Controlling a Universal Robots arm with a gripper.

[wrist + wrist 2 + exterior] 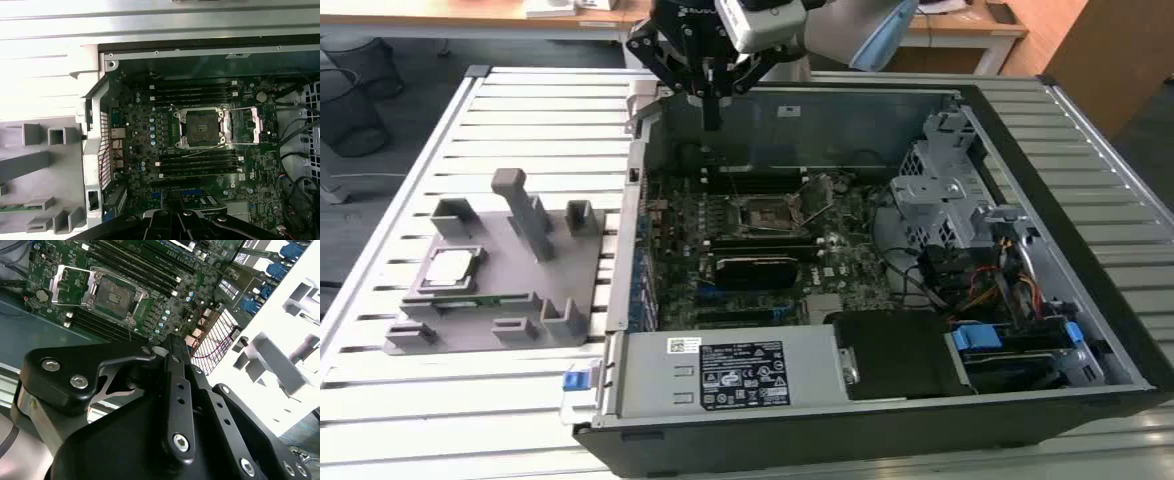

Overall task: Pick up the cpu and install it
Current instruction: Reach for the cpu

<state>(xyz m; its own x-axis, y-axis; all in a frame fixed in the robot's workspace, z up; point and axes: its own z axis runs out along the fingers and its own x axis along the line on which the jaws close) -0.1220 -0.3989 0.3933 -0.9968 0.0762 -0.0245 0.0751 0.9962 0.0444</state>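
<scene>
The cpu (452,268), a small silver square chip, lies flat in a grey holder (520,300) on the table at the exterior view's left, outside the computer case. My gripper (711,120) hangs above the far wall of the open case (881,410), well away from the cpu, its fingers shut together with nothing between them. The black square socket (765,212) on the motherboard stands open with its metal frame lifted, seen in both wrist views (112,292) (201,129). The gripper's black linkage (175,390) (175,222) is close to both wrist cameras.
A green memory stick (470,302) sits in the grey holder, which has upright posts (520,205). Inside the case are a drive cage (947,190), cables (987,290) and a power supply (720,370). The slatted table (520,110) surrounds the case.
</scene>
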